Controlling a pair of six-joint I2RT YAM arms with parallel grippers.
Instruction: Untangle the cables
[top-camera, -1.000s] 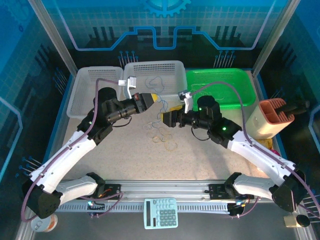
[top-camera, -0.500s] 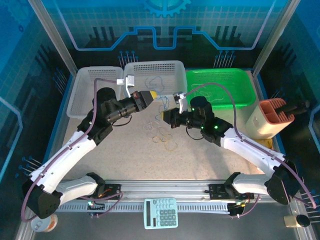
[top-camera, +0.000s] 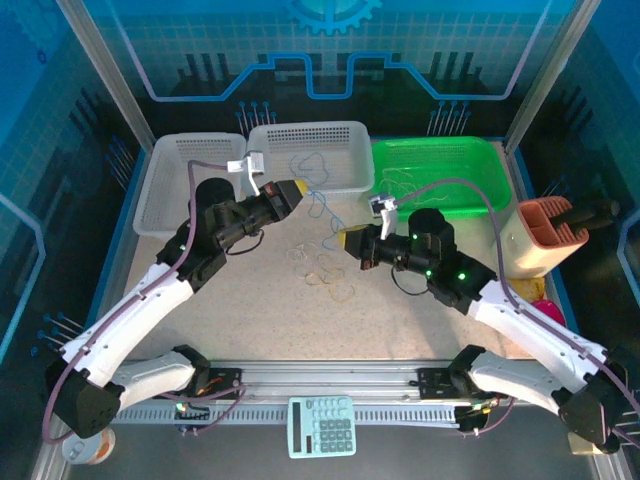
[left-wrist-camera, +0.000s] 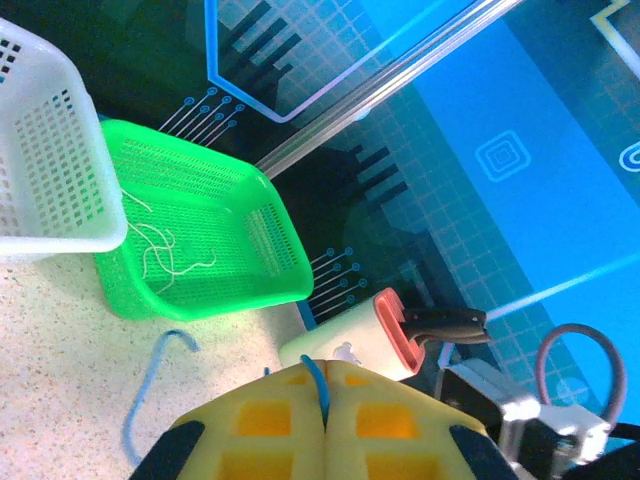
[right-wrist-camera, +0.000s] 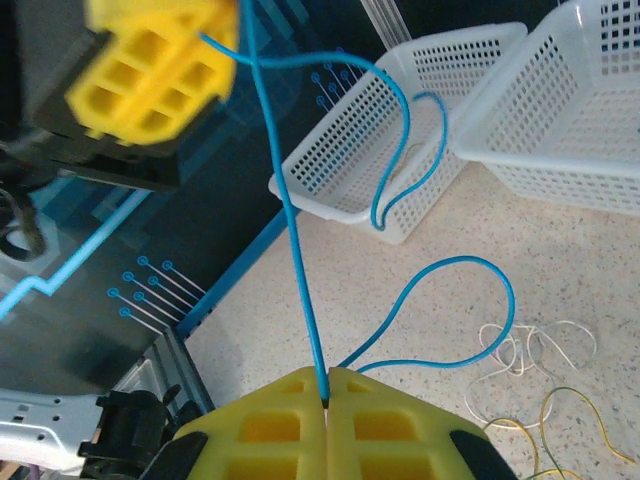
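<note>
Taut blue cable (right-wrist-camera: 295, 270) spans from left tool (left-wrist-camera: 325, 385) to right tool (right-wrist-camera: 326, 385)

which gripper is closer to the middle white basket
Left. The left gripper sits right at the middle white basket's front rim; the right gripper is farther out over the table, off the basket's front right corner. Both pinch the blue cable.

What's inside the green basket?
A few pale white cables lie loose on the floor of the green basket. The white basket covers one end of it in the left wrist view.
</note>
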